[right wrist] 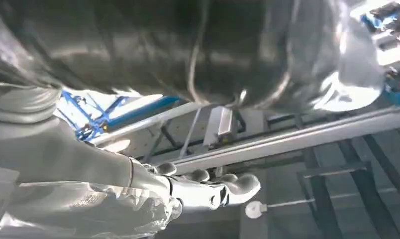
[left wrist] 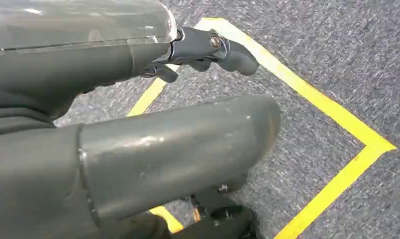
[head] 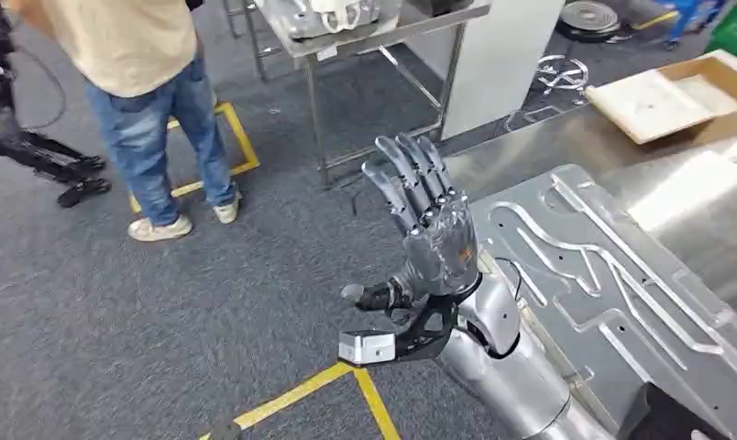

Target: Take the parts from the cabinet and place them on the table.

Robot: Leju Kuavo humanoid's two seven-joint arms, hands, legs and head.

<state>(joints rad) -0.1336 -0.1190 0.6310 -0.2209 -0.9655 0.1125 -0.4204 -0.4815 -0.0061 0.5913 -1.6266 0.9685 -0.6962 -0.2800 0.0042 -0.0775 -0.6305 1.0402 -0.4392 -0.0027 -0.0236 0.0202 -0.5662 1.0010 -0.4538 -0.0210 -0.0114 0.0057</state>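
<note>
Here a large metal part [head: 612, 275] lies flat on the steel tabletop [head: 566, 137], apparently already delivered. Beside its edge the right hand [head: 429, 234] is raised, fingers apart, holding nothing. The left hand, above the carpet, looks empty, fingers extended.

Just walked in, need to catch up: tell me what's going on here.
The robot's right hand is raised, open and holding nothing, beside a big metal part lying on the steel table. The left hand is above the carpet in its wrist view; it looks empty. A person stands on the carpet near yellow tape.
</note>
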